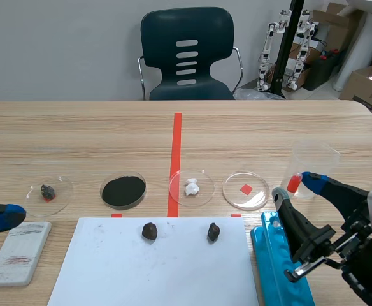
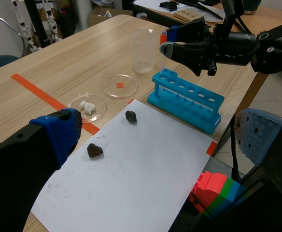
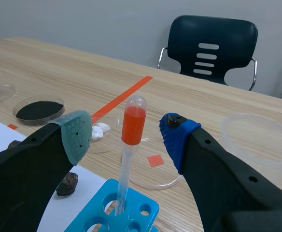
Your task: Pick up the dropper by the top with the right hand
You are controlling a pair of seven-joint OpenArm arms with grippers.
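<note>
1. Pale wooden desk (image 1: pixel 78 127) is seen running away to a grey wall.
2. Nearest the robot, a white sheet of paper (image 1: pixel 173 268) is laid flat, with a grey block (image 1: pixel 19 252) beside it on the left and a blue rack (image 3: pixel 131 212) beside it on the right.
3. The left gripper (image 2: pixel 159 131) is held open over the desk's left part, with nothing between its fingers.
4. The dropper (image 3: pixel 133 125) is stood upright in a hole at the rack's end, its red top uppermost.
5. The right gripper (image 3: pixel 125 135) is held open around that red top, one pad on either side, and neither pad is seen touching it.
6. Two dark stones (image 1: pixel 150 231) (image 1: pixel 213 232) are placed apart near the paper's far edge.
7. Beyond the paper, a row is formed by a dish with a dark lump (image 1: pixel 48 190), a dish of black powder (image 1: pixel 123 190), a dish of white lumps (image 1: pixel 192 187) and a bare dish (image 1: pixel 246 190).
8. A clear beaker (image 1: pixel 316 162) is set at the row's right end, just behind the right gripper.
9. A dark chair (image 1: pixel 186 54) is placed behind the desk's far edge.
</note>
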